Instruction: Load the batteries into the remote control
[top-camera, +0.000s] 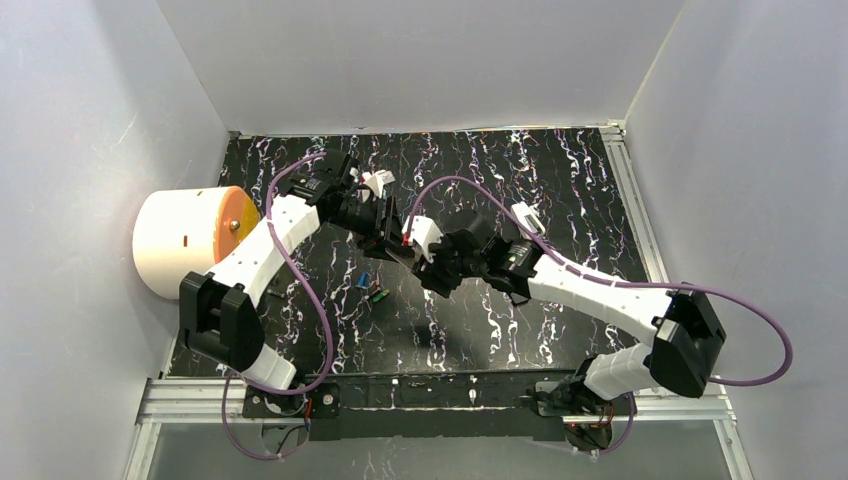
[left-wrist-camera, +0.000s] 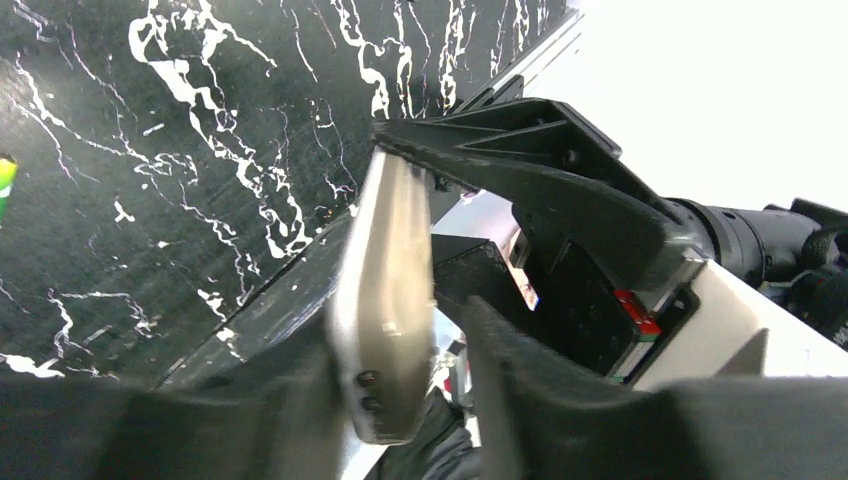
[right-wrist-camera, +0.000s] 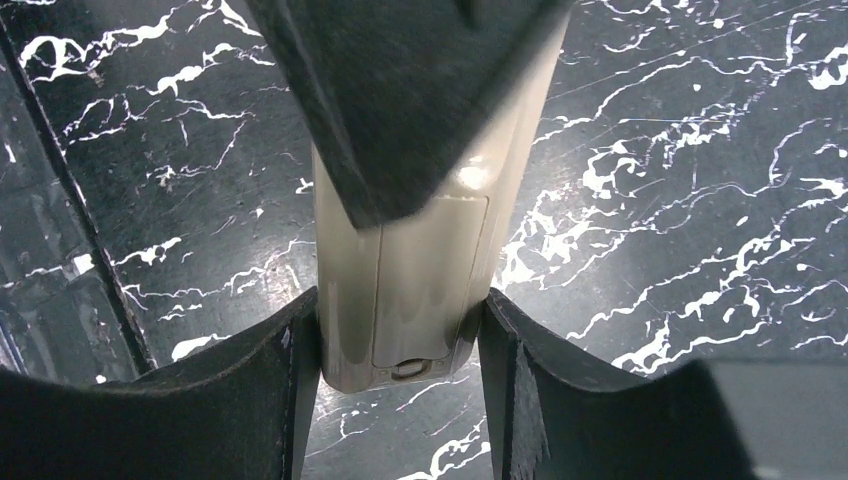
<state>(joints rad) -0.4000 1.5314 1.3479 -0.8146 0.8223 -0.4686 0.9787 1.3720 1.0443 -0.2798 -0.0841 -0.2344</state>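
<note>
The cream remote control (top-camera: 424, 236) hangs above the middle of the table, and my right gripper (right-wrist-camera: 397, 300) is shut on its lower end. Its back, with the battery cover (right-wrist-camera: 425, 290) in place, faces the right wrist camera. My left gripper (left-wrist-camera: 400, 330) straddles the remote (left-wrist-camera: 385, 300) across its thickness. One finger lies against it and a narrow gap shows at the other finger (left-wrist-camera: 500, 350), so the jaws stand open. A blue battery (top-camera: 363, 282) and a green one (top-camera: 380, 296) lie on the black marbled table below the left gripper (top-camera: 392, 235).
A big white cylinder with an orange face (top-camera: 185, 245) stands at the table's left edge. White walls close in the back and sides. Metal rails (top-camera: 632, 200) border the right side, and purple cables loop over both arms.
</note>
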